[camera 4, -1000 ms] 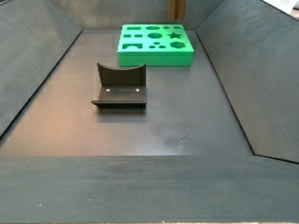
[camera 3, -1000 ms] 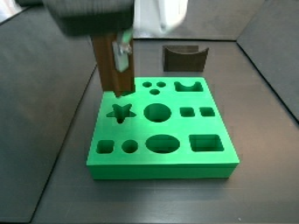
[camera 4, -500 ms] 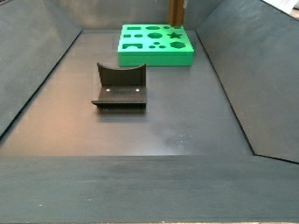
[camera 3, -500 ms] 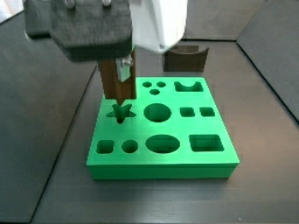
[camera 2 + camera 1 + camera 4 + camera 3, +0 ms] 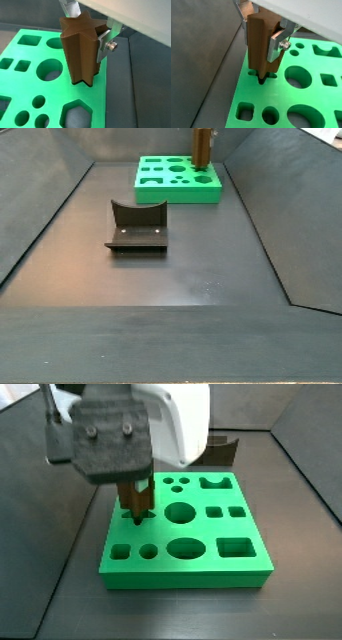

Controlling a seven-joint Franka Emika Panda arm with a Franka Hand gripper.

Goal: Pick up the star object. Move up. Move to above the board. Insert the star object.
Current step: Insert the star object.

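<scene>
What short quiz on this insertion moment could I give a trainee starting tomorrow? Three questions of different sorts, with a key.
1. True or false: the star object lies flat on the board.
2. Which cut-out is the star object's lower end entering? A) oval B) star C) square
3. Fill in: the end effector is shut on the ____.

Key: 1. False; in both wrist views it stands upright, held over the board. 2. B, the star hole. 3. star object. The fixture stands apart, on the floor.
</scene>
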